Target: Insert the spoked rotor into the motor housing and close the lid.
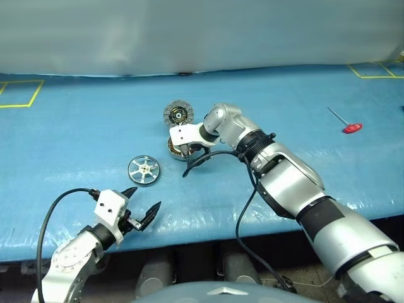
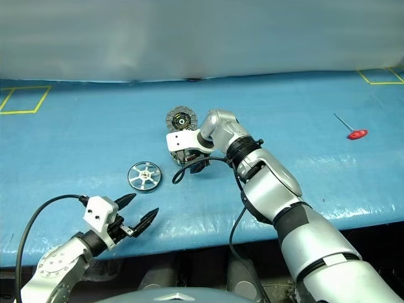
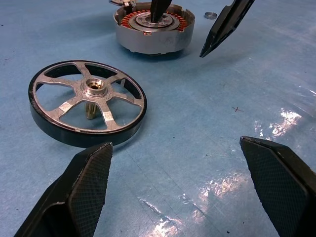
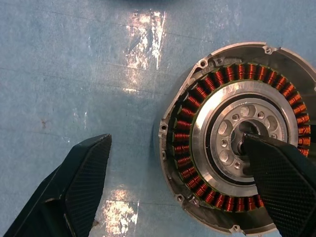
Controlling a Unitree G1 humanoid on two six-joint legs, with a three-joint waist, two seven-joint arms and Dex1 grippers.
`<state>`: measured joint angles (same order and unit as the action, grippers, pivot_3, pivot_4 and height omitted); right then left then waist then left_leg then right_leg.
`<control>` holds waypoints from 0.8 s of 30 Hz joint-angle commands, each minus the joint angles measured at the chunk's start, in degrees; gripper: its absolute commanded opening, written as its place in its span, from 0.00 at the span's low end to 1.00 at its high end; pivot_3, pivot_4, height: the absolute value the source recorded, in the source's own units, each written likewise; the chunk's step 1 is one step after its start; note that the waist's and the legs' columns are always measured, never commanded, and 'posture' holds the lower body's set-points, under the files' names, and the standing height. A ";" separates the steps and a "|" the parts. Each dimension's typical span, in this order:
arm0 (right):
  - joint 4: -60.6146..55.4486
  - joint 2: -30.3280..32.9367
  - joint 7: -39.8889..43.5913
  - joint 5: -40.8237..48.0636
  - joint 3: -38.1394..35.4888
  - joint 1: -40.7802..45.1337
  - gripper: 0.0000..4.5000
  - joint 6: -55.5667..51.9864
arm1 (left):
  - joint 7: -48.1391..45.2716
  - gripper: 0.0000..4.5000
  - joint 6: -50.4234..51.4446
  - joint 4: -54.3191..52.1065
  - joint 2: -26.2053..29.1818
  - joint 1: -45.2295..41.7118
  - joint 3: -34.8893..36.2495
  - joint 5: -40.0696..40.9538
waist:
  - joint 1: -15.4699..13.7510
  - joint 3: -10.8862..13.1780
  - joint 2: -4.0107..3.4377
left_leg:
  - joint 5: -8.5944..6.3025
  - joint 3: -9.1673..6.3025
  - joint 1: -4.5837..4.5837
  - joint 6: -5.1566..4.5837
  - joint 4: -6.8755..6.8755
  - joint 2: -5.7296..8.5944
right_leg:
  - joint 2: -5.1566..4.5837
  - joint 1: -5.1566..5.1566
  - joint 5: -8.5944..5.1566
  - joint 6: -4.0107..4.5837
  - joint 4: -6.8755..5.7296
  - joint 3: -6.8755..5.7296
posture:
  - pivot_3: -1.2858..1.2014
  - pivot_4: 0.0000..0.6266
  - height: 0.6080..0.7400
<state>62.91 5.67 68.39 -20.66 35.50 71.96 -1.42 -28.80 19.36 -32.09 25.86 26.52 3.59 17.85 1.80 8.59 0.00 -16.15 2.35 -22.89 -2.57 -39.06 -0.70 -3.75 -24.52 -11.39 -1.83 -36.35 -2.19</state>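
Note:
The spoked rotor (image 1: 144,170), a silver wheel with a dark rim, lies flat on the blue mat. Beyond it and to the right sits the motor housing (image 4: 242,133), with copper windings around a silver centre. The lid (image 1: 178,114) lies striped face up just behind the housing. My right gripper (image 4: 173,182) hangs open over the housing, one finger above its centre and the other over the mat beside it. My left gripper (image 3: 182,187) is open and empty near the table's front edge, just short of the rotor (image 3: 88,101).
A red-handled tool (image 1: 351,128) lies far right on the mat. A small metal ring (image 3: 210,15) rests beside the housing. Yellow tape marks (image 1: 19,95) sit at the back corners. A pale wall (image 1: 202,31) closes off the back.

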 commanded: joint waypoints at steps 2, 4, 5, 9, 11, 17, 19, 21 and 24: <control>0.22 -0.29 -0.51 -0.95 -1.15 1.25 0.79 0.97 | 0.10 1.00 -1.44 -1.82 -0.26 0.16 -0.43 -0.55 | -0.03 0.00 0.00 | 0.02 -0.01 0.01 0.03 0.00 0.00 | 0.00 -0.02 -0.02 0.04 -0.07 0.00 | 0.52 0.24 1.00; 0.25 -0.30 -0.61 -1.17 -1.20 1.13 0.64 1.13 | 0.12 1.00 -1.57 -1.67 -0.26 0.15 -0.52 -0.56 | -0.11 0.00 0.00 | 0.03 -0.02 0.02 0.04 -0.01 0.00 | 0.00 -0.04 -0.05 0.08 -0.16 -0.02 | 0.52 0.24 1.00; 0.28 -0.33 -0.65 -1.27 -1.23 1.09 0.57 1.20 | 0.11 1.00 -1.64 -1.61 -0.26 0.15 -0.55 -0.55 | -0.13 0.00 0.00 | 0.03 -0.04 0.03 0.05 -0.01 0.01 | 0.01 -0.05 -0.07 0.11 -0.25 -0.03 | 0.52 0.24 1.00; 0.25 -0.50 -0.61 -1.70 -1.51 0.88 0.43 1.48 | 0.13 1.00 -1.83 -1.40 -0.28 0.10 -0.66 -0.56 | 0.10 0.00 0.00 | -0.04 -0.04 0.18 -0.06 -0.01 0.01 | 0.01 -0.02 -0.12 0.18 -0.46 -0.02 | 0.52 0.24 1.00; 0.14 -0.56 -0.57 -1.81 -1.65 0.81 0.43 1.54 | 0.13 1.00 -1.92 -1.25 -0.30 0.09 -0.70 -0.56 | 0.24 0.00 0.00 | -0.01 -0.09 0.19 -0.02 -0.01 -0.01 | 0.01 -0.03 -0.14 0.22 -0.52 -0.03 | 0.52 0.24 1.00; -2.51 -0.37 3.10 -1.89 -1.25 -0.08 0.43 0.37 | 0.23 1.00 -2.29 -0.71 -0.45 0.02 -0.68 -0.50 | 0.23 0.00 0.00 | 0.06 -0.24 0.19 0.08 -0.01 -0.04 | 0.14 -0.02 -0.17 0.31 -0.59 -0.10 | 0.52 0.24 1.00; -4.48 -0.21 5.31 -1.67 -1.06 -0.96 0.43 -0.78 | 0.21 1.00 -2.40 -0.49 -0.54 -0.04 -0.65 -0.53 | 0.22 0.00 0.00 | 0.05 -0.24 0.18 0.07 0.00 -0.03 | 0.14 -0.02 -0.17 0.31 -0.57 -0.10 | 0.52 0.24 1.00; -6.63 0.00 7.45 -1.48 -0.87 -2.10 0.43 -2.37 | 0.14 1.00 -2.49 -0.24 -0.64 -0.17 -0.62 -0.56 | 0.21 0.00 0.01 | 0.04 -0.24 0.18 0.05 0.00 -0.03 | 0.14 -0.02 -0.17 0.30 -0.56 -0.11 | 0.52 0.24 1.00; -11.16 0.80 10.76 -1.33 -0.30 -4.42 0.43 -5.17 | 0.07 1.00 -2.63 0.07 -0.73 -0.38 -0.64 -0.55 | 0.16 -0.01 0.01 | 0.03 -0.25 0.18 0.04 0.01 -0.04 | 0.13 -0.01 -0.14 0.24 -0.55 -0.13 | 0.52 0.24 1.00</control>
<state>53.77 6.63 76.16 -22.41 34.46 68.96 -5.19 -28.75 18.12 -31.51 25.30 26.24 2.78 17.83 1.95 8.58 0.01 -16.12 2.08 -22.71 -2.53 -39.05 -0.74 -3.62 -24.52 -11.53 -1.59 -36.89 -2.34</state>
